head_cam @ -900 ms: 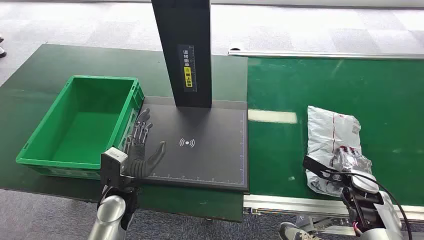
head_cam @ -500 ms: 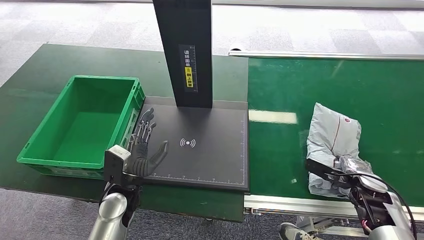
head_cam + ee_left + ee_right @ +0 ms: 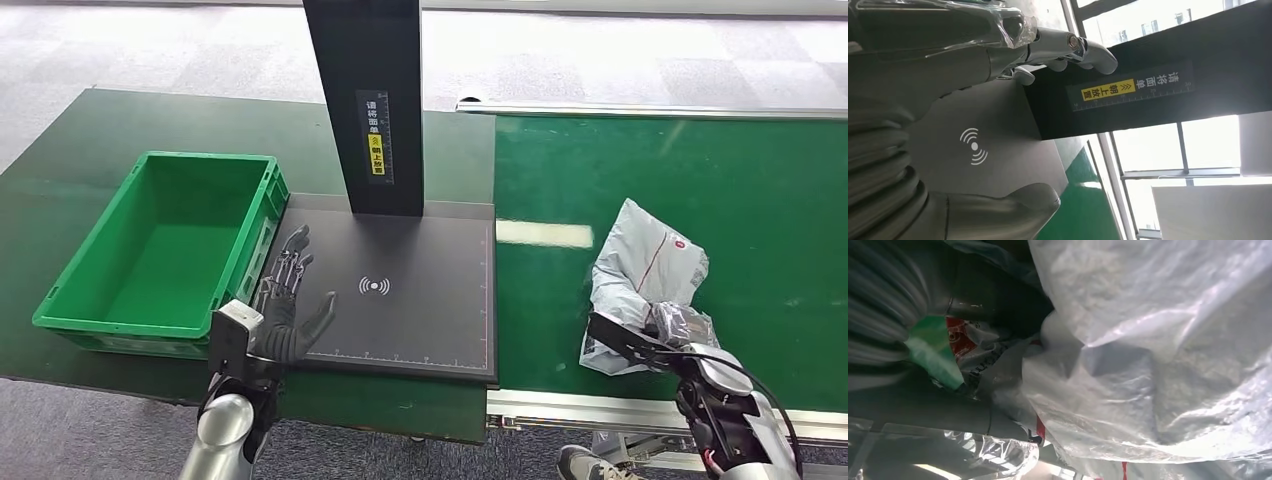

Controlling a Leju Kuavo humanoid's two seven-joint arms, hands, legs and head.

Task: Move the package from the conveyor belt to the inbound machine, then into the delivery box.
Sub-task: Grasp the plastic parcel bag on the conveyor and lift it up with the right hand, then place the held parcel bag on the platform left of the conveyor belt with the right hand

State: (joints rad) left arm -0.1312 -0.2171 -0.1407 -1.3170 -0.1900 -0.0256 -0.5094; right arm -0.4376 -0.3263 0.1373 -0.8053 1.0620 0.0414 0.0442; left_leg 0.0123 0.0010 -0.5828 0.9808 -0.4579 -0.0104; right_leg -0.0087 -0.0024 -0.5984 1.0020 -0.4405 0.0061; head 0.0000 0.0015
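I see that the package (image 3: 645, 285) has moved since a moment ago: before, it lay flat and long on the green conveyor belt (image 3: 760, 200), and now it is bunched up, tipped and pulled a bit toward the black inbound machine (image 3: 400, 290). I think that means my right hand (image 3: 675, 325) has a real hold on it and is dragging it along the belt. That hand grips the near end of the bag, with its fingers wrapped into the crinkly grey plastic; up close the plastic is pressed right against the hand. The bag's far end looks like it may be touching the belt, but I cannot be sure. My left hand (image 3: 290, 300) waits over the left side of the machine's plate, fingers spread wide and holding nothing. The green delivery box (image 3: 70, 285) sits just beside the machine.
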